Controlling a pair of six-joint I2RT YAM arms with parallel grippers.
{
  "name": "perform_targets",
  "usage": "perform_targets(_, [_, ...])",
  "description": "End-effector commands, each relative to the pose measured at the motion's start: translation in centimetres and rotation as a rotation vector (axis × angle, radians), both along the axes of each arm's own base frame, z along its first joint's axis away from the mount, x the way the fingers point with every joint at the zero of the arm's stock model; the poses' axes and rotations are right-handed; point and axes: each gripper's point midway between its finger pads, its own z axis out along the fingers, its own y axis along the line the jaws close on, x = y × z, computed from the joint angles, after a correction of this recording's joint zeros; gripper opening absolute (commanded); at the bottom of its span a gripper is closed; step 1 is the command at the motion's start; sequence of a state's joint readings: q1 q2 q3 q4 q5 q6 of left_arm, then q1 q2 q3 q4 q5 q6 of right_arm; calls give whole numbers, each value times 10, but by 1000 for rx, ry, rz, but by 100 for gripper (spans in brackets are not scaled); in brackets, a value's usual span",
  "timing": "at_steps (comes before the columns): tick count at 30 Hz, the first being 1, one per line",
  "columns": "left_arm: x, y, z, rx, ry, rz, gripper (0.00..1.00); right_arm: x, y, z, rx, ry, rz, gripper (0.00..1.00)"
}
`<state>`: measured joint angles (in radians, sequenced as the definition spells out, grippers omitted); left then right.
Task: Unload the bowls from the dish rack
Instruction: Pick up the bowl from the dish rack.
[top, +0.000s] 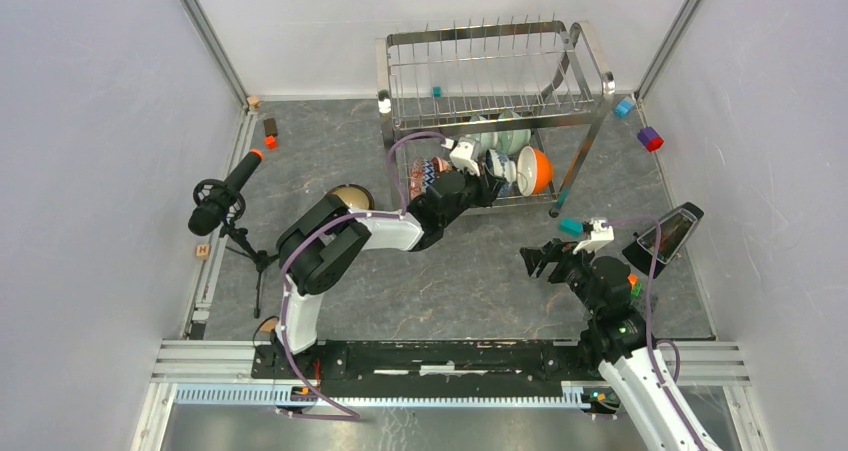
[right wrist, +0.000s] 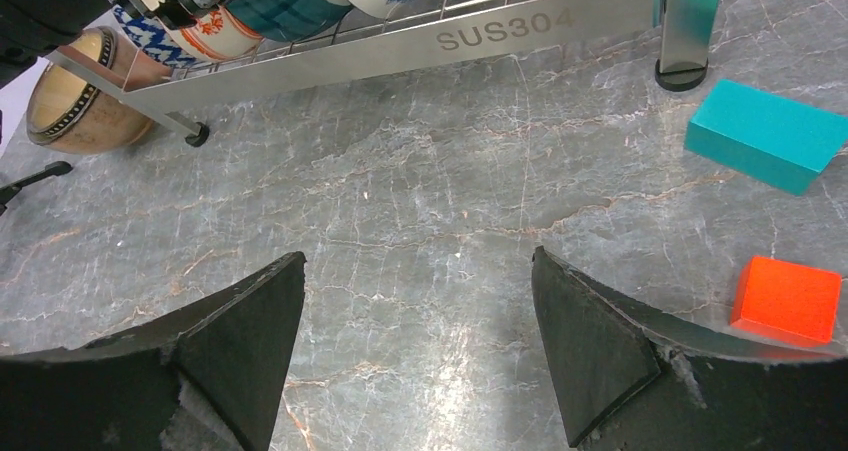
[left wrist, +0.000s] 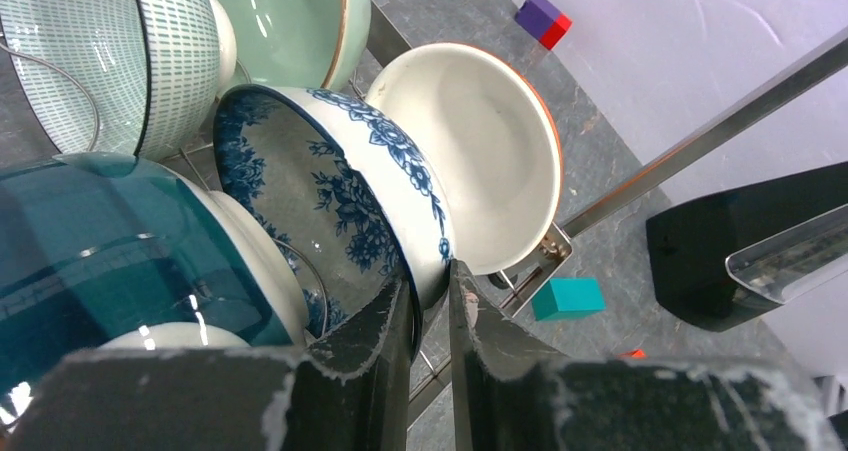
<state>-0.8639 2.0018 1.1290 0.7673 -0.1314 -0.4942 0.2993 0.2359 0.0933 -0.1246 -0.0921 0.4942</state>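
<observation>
The steel dish rack [top: 490, 81] stands at the back of the table. Its lower tier holds several bowls on edge. In the left wrist view these are a blue-and-white bowl [left wrist: 340, 181], an orange bowl with a white inside [left wrist: 480, 151], a pale green bowl [left wrist: 290, 21], a green-dashed bowl [left wrist: 110, 51] and a teal one [left wrist: 90, 231]. My left gripper [left wrist: 430, 291] reaches into the lower tier [top: 495, 176] and is shut on the blue-and-white bowl's rim, one finger inside and one outside. A brown bowl [top: 350, 197] sits on the table left of the rack. My right gripper [right wrist: 420, 271] is open and empty above bare table [top: 535, 258].
A teal block [right wrist: 765, 131] and an orange block [right wrist: 790, 299] lie right of my right gripper. A black stand [top: 668, 233] is at the right and a microphone on a tripod [top: 225, 196] at the left. A purple-red block [top: 650, 138] lies near the rack's right leg.
</observation>
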Motion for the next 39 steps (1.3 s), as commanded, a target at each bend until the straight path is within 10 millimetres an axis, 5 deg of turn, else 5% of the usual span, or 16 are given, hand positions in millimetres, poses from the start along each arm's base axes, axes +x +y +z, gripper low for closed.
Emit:
perform_targets(1, [30, 20, 81, -300, -69, 83, 2, 6, -1, 18, 20, -59, -17, 88])
perform_targets(16, [38, 14, 115, -405, -111, 73, 2, 6, -3, 16, -7, -67, -18, 89])
perform_targets(39, [16, 30, 112, -435, -136, 43, 2, 4, -2, 16, -4, -78, -6, 89])
